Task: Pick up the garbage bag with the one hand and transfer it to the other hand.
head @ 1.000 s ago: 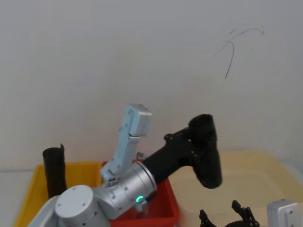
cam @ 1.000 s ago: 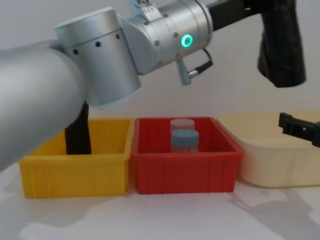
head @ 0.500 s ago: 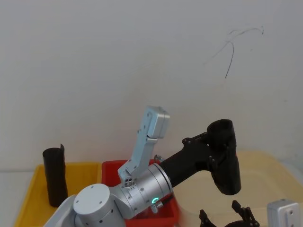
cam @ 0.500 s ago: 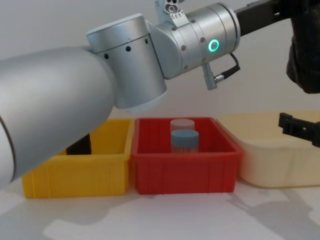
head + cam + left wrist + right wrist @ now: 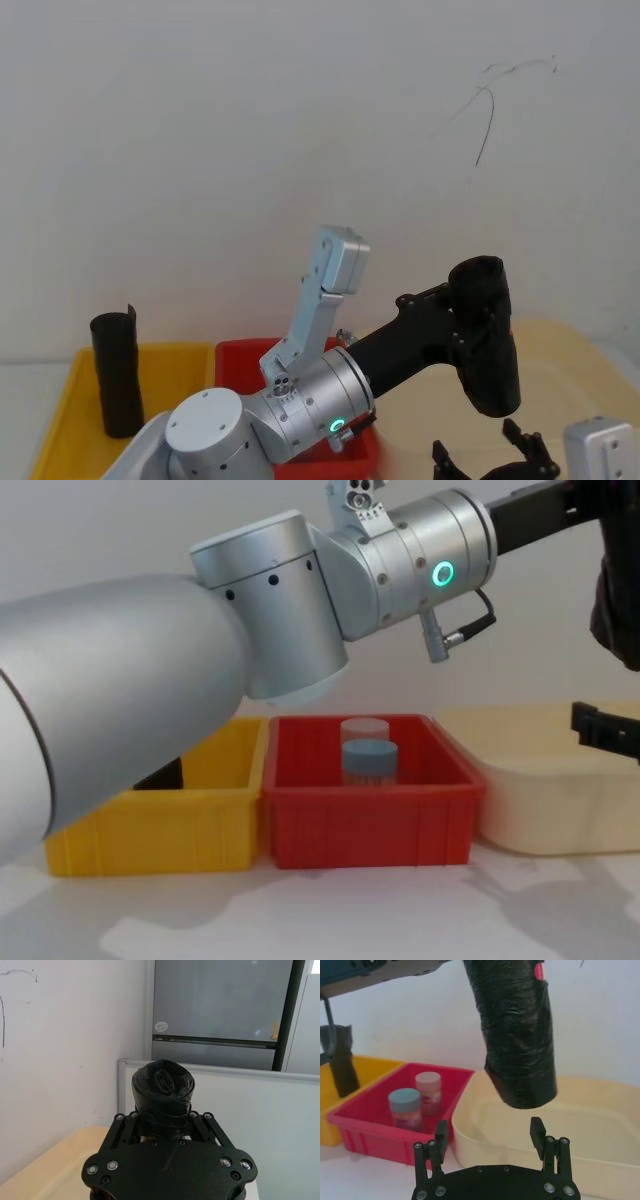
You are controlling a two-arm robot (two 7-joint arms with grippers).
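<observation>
The garbage bag (image 5: 492, 375), a black crinkled plastic roll, hangs upright in the air over the cream tub (image 5: 565, 365). My left gripper (image 5: 462, 318) is shut on its upper part; the left wrist view looks over the fingers onto the bag's top end (image 5: 162, 1085). My right gripper (image 5: 489, 1132) stands open just below the bag's lower end (image 5: 520, 1050), with its fingers apart and touching nothing. It sits at the lower right of the head view (image 5: 490, 458). In the chest view the bag (image 5: 620, 610) is cut by the right edge, above the right gripper (image 5: 602, 727).
A second black roll (image 5: 116, 372) stands in the yellow bin (image 5: 150, 830) on the left. The red bin (image 5: 370, 825) in the middle holds a blue-capped jar (image 5: 369, 761) and a clear jar behind it. The left arm's silver body (image 5: 200, 660) spans the space above the bins.
The left arm has carried the bag to the right and a little lower, farther over the cream tub. The right gripper has shifted slightly beneath it.
</observation>
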